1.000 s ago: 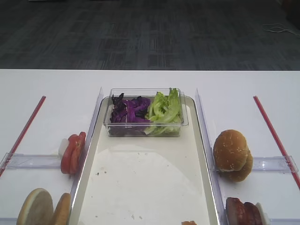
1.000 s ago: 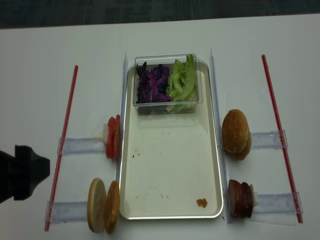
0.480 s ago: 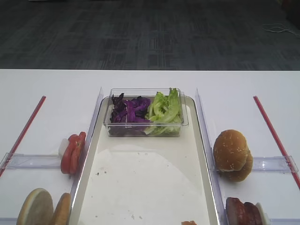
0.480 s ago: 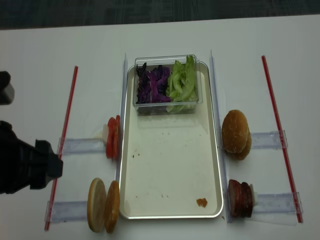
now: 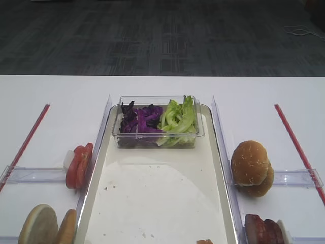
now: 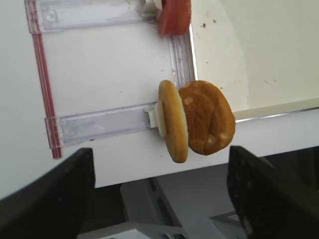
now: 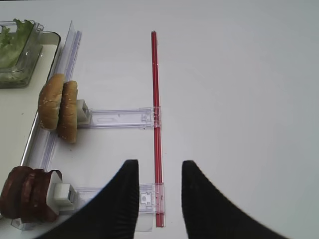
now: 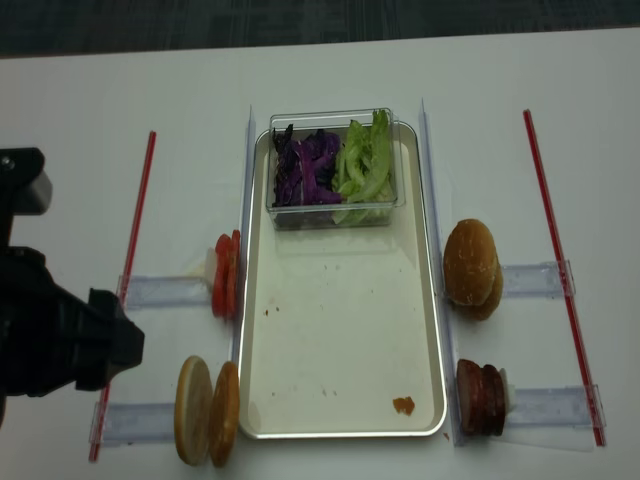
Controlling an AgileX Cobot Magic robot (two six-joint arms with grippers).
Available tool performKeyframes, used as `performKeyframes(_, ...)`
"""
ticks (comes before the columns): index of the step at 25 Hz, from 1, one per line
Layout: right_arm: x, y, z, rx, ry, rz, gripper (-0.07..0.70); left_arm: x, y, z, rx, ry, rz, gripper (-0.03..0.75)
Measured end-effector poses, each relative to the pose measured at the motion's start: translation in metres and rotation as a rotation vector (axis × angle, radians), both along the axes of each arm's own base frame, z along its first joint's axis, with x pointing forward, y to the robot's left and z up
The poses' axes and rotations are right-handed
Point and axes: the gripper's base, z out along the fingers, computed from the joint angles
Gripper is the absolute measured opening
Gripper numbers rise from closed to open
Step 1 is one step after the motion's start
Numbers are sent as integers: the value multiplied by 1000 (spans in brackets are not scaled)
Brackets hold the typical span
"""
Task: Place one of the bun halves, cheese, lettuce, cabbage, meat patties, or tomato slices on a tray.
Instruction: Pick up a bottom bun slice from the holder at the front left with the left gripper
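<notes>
Two bun halves (image 8: 195, 410) (image 6: 172, 122) stand on edge left of the tray's (image 8: 340, 330) near corner. Tomato slices (image 8: 225, 275) stand on edge further back on that side. Lettuce (image 8: 368, 165) and purple cabbage (image 8: 308, 168) fill a clear box at the tray's far end. Meat patties (image 8: 482, 397) (image 7: 25, 199) stand on edge right of the tray. No cheese shows. My left gripper (image 6: 159, 199) hangs wide open and empty over the table's front edge, near the bun halves. My right gripper (image 7: 158, 167) is open and empty over the right red strip.
Domed bun tops (image 8: 472, 267) stand right of the tray. Red strips (image 8: 135, 250) (image 8: 560, 270) and clear plastic rails (image 8: 160, 292) lie on both sides. A small orange scrap (image 8: 403, 405) lies on the tray. The left arm's black bulk (image 8: 60, 340) covers the table's left part.
The left arm has come further into the overhead view from the left, moving right toward the bun halves. Nothing on the table has moved.
</notes>
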Motion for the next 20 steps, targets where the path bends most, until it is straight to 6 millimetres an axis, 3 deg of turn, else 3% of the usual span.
performKeyframes(20, 0, 0, 0, 2, 1, -1, 245, 7, -54, -24, 15, 178, -139, 518)
